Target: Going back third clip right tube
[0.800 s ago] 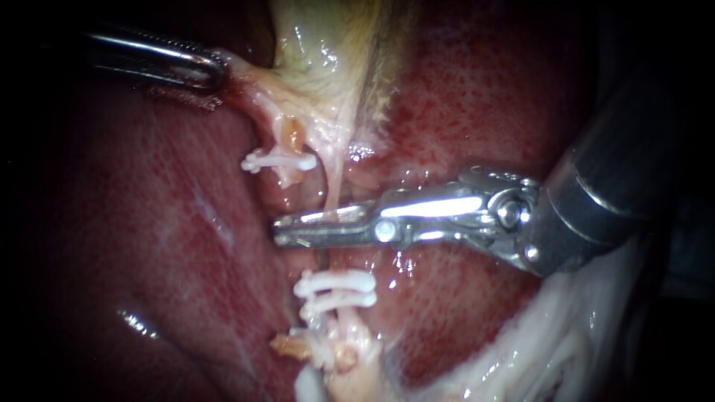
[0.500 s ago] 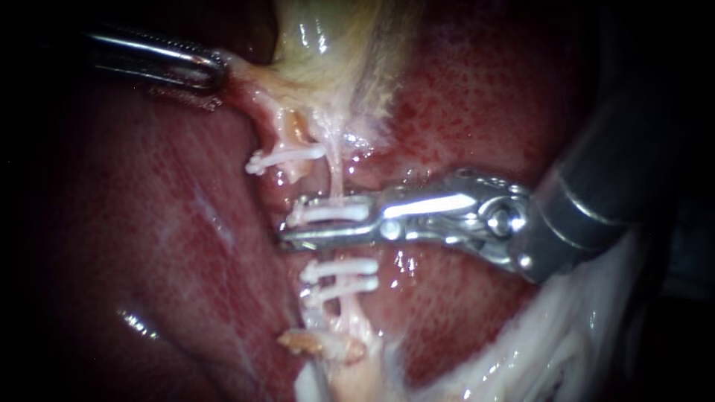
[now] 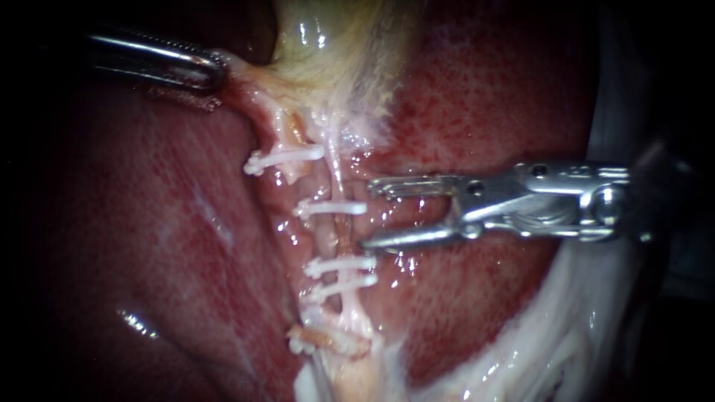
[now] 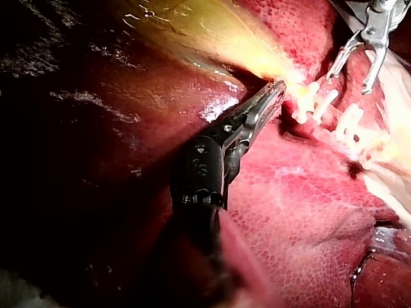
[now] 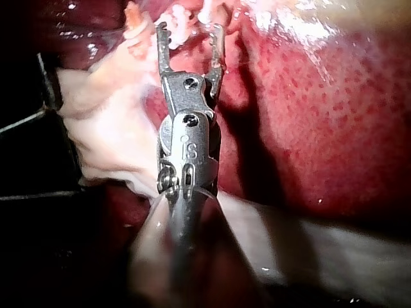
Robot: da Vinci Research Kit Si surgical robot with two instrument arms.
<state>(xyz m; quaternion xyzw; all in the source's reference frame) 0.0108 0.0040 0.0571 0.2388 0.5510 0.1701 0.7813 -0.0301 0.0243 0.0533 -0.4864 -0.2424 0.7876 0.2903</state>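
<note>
The pale right tube (image 3: 337,179) runs down from the yellowish gallbladder (image 3: 335,52) over the red liver (image 3: 149,223). It carries a white clip (image 3: 331,209) and, lower down, two more clips (image 3: 342,272). Another clip (image 3: 287,158) sits on the left tube. My right instrument (image 3: 370,214) stands just right of the upper clip, jaws open and empty; they also show open in its wrist view (image 5: 189,32) and in the left wrist view (image 4: 359,61). My left instrument (image 3: 212,67) is shut on tissue at the gallbladder's neck (image 4: 273,93), holding it to the left.
White fatty tissue (image 3: 536,350) lies at the lower right under the right shaft. A frayed tube stump with a small clip (image 3: 320,342) sits below the two lower clips. Wet liver surface surrounds the tubes on both sides.
My right instrument's jaws opened, left a white clip on the right tube and drew back to the right, clear of it. The left instrument held still.
</note>
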